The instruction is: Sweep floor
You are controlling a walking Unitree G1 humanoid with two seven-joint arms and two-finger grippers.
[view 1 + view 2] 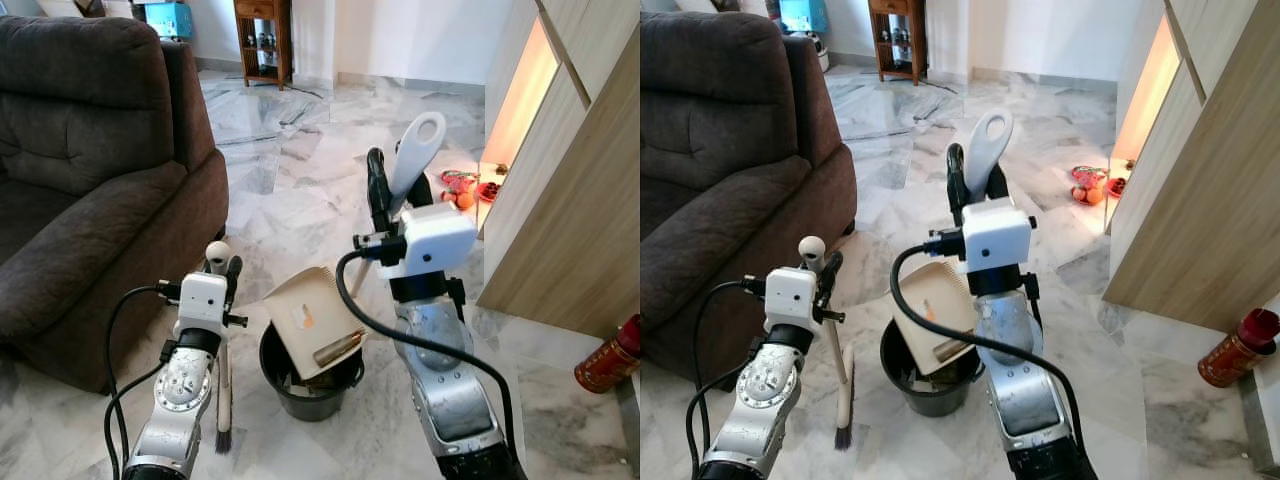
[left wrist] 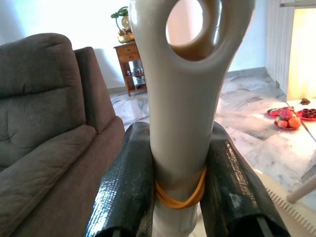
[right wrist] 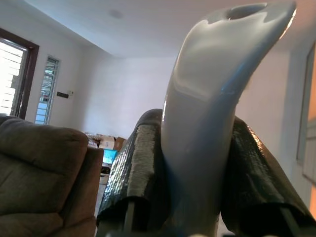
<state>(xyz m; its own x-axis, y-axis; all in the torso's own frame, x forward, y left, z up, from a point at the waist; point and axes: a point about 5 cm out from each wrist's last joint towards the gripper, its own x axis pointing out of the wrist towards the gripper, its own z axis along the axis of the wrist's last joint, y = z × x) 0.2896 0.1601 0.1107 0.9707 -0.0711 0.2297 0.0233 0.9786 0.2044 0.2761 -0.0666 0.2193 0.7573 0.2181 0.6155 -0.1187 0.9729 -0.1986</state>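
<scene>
Dustpan (image 1: pixel 312 318): light, stiff plastic, tipped over black bin (image 1: pixel 310 385); right gripper (image 1: pixel 392 195) fingers clamped on handle. Left gripper (image 1: pixel 224 268) fingers clamped on hand brush (image 1: pixel 223 395), 9 o'clock of bin.

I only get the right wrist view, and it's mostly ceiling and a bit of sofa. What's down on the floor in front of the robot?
Observer: A black bucket stands on the marble floor between the two arms.
Operator: Is anything going into it?
Observer: Yes. The right gripper holds a beige dustpan by its handle, tipped so that its lower edge sits in the bucket's mouth.
Operator: And the other arm?
Observer: The left gripper has its fingers shut on a brush, which hangs beside the bucket with its bristles pointing down at the floor.
</scene>
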